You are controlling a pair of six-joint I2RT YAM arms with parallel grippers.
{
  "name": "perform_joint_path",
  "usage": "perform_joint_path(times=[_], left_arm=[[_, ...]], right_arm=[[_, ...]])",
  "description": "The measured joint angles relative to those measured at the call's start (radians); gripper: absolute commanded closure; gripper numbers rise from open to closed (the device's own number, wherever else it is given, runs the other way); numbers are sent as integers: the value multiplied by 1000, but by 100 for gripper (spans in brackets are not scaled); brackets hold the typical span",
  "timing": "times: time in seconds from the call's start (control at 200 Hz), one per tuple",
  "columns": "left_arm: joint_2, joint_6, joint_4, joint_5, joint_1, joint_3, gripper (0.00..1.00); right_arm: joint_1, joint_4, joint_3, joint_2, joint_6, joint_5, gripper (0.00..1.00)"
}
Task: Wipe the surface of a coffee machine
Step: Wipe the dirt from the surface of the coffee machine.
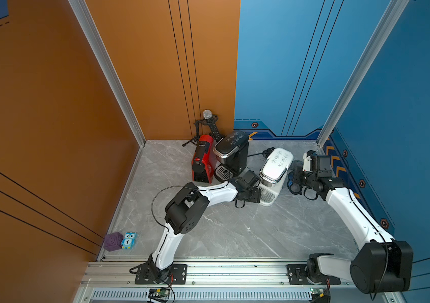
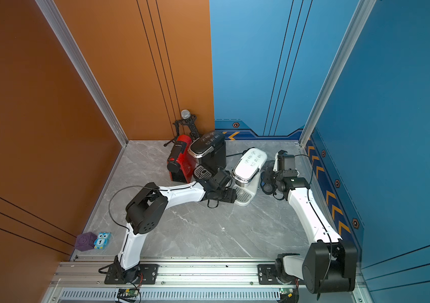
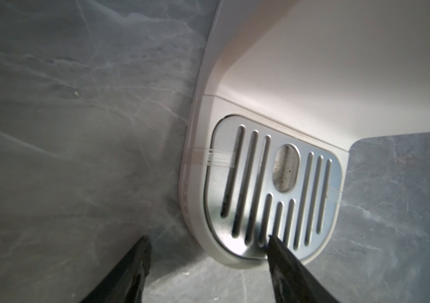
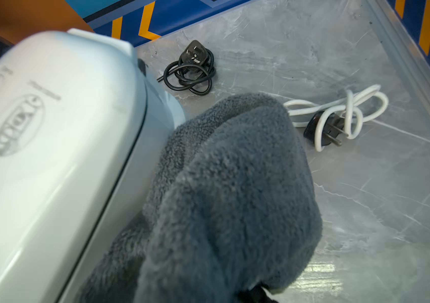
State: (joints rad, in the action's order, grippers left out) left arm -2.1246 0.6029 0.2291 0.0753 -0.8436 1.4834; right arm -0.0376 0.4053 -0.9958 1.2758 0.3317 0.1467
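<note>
Items on your surface (image 1: pixel 235 230):

1. White coffee machine (image 1: pixel 277 168): upright toward the far edge, right of the middle. Its drip tray (image 3: pixel 271 191) points toward the near edge.
2. Grey cloth (image 4: pixel 235 196): bunched against the right side wall of the white coffee machine, below the lid. It fills the lower middle of the right wrist view.
3. Right end effector (image 1: pixel 297 181): clamped tight on the grey cloth, which hides its fingers from you.
4. Left end effector (image 3: pixel 207 242): jaws spread and holding nothing. One fingertip is over the drip tray's grille, the other over bare surface beside the tray's rim.
5. Black coffee machine (image 1: pixel 231 153): just left of the white one. Your left wrist sits between their two bases.
6. Red coffee machine (image 1: pixel 203 160): just beside the black one, on the side toward the far left corner.
7. Microphone (image 1: pixel 208 115): on a small tripod at the far edge, left of the middle, behind the red and black machines.
8. Black cord (image 4: pixel 190 73): coiled with its plug, behind the white coffee machine near the far edge.
9. White cord (image 4: pixel 339 115): looped with a dark plug, toward the far right corner, apart from the black cord.
10. Purple cube (image 1: pixel 113 241) and owl toy (image 1: pixel 129 240): side by side in the near left corner, well apart from the machines.
</note>
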Motion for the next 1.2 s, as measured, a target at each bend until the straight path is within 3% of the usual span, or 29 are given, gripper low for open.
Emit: perform_joint_path(times=[0.365, 0.606, 0.951, 1.201], left_arm=[[-6, 0, 0, 4, -2, 8, 29], [-21, -1, 0, 4, -6, 29, 29], [-25, -4, 0, 4, -8, 34, 31], [-28, -4, 0, 8, -8, 37, 32]], right_arm=[[26, -101, 51, 16, 53, 138, 89], [24, -153, 154, 44, 79, 165, 90], [32, -174, 162, 106, 96, 186, 89], [32, -162, 143, 0, 96, 190, 89]])
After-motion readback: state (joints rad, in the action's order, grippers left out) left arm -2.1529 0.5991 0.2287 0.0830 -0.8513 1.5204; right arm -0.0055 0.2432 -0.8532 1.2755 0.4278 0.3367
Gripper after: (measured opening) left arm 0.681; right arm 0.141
